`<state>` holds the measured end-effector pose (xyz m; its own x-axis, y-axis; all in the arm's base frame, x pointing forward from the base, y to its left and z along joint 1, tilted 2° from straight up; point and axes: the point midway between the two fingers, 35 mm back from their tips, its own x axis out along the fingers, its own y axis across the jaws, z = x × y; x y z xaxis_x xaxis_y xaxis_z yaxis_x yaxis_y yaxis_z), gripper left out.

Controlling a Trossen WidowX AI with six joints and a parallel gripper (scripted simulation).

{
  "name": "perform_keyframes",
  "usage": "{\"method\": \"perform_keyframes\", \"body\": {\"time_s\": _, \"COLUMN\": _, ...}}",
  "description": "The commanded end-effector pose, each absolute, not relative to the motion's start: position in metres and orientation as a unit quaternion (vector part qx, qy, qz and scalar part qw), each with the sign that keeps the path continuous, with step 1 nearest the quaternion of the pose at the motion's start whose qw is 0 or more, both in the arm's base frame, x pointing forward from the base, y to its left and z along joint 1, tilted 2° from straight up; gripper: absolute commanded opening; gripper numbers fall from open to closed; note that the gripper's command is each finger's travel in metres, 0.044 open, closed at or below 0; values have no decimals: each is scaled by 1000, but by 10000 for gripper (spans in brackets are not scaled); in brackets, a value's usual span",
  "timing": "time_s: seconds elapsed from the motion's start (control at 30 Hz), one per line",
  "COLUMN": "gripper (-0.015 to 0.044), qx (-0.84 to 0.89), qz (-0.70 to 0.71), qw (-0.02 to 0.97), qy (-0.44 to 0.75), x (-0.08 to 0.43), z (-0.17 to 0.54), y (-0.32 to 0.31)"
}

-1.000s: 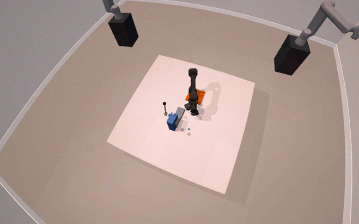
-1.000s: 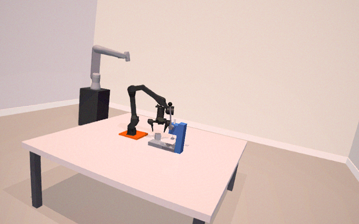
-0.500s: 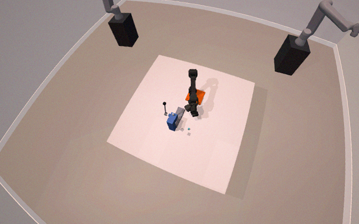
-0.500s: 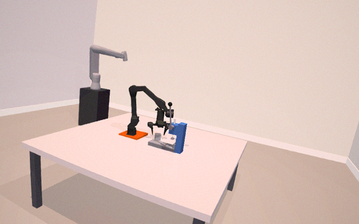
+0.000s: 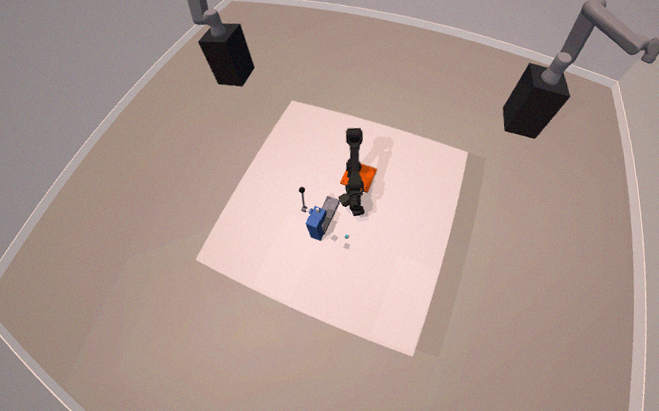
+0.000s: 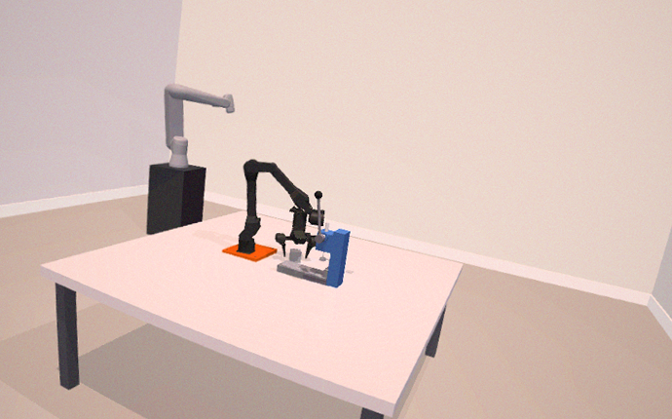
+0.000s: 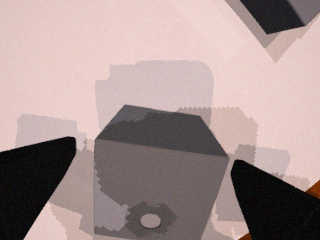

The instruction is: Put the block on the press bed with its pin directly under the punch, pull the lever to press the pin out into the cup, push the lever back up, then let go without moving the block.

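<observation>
The grey block (image 6: 294, 254) (image 7: 155, 175) stands on the table beside the press. Its round pin end (image 7: 150, 221) shows in the top. My gripper (image 6: 295, 256) (image 7: 155, 156) is open and low, its fingers on either side of the block with a gap at each side. The press has a blue frame (image 5: 317, 226) (image 6: 339, 259) and a grey bed (image 5: 332, 203) (image 6: 290, 269), with no block seen on it. Its lever (image 5: 302, 198) (image 6: 319, 214) stands upright with a black knob. The punch (image 6: 323, 258) hangs over the bed. I cannot make out the cup.
A corner of the press bed shows at the wrist view's top right. The arm's orange base plate (image 5: 368, 177) (image 6: 257, 255) is close behind the block. A small teal ball (image 5: 346, 236) and two grey squares lie beyond the press. Other arms stand on black pedestals off the table.
</observation>
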<state>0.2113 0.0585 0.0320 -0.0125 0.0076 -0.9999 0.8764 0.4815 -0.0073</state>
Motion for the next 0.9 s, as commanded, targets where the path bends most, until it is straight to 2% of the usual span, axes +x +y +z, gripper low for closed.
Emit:
{"method": "perform_keyframes", "body": {"time_s": 0.0, "gripper": 414, "qx": 361, "qz": -363, "qw": 603, "qy": 612, "x": 211, "z": 29, "y": 58}}
{"method": "perform_keyframes", "body": {"time_s": 0.27, "gripper": 204, "qx": 361, "qz": -363, "qw": 603, "qy": 612, "x": 211, "z": 29, "y": 58}}
{"method": "perform_keyframes", "body": {"time_s": 0.47, "gripper": 164, "qx": 361, "qz": -363, "qw": 603, "qy": 612, "x": 211, "z": 29, "y": 58}}
{"method": "perform_keyframes", "body": {"time_s": 0.67, "gripper": 6, "qx": 361, "qz": -363, "qw": 603, "qy": 612, "x": 213, "z": 48, "y": 59}}
{"method": "perform_keyframes", "body": {"time_s": 0.87, "gripper": 0, "qx": 361, "qz": -363, "qw": 603, "qy": 612, "x": 213, "z": 81, "y": 60}}
